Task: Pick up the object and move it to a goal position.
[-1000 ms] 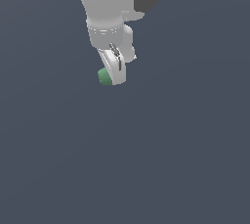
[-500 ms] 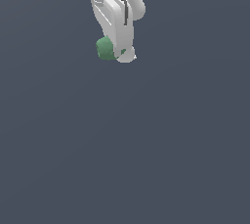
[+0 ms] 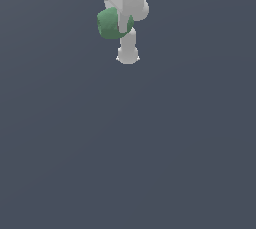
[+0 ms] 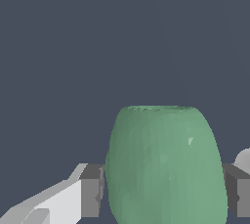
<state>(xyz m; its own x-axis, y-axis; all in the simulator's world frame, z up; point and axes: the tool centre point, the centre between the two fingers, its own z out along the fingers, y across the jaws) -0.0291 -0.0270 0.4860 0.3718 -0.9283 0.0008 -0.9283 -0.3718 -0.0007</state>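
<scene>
The white two-fingered gripper (image 3: 121, 25) pinches the matte green, rounded, slightly oval lump (image 3: 109, 23) between its jaws. In the wrist view the green lump (image 4: 166, 167) fills the gap between the two dark grey finger pads (image 4: 91, 191), one pad pressed against each of its sides. In the exterior view the lump bulges out from the gripper toward the exterior view's left, with a white finger crossing its front. Gripper and lump hang against a plain dark blue-grey background (image 3: 150, 148).

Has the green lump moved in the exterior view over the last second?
Yes. The green lump, held in the claw, has moved up toward the frame's top edge.
</scene>
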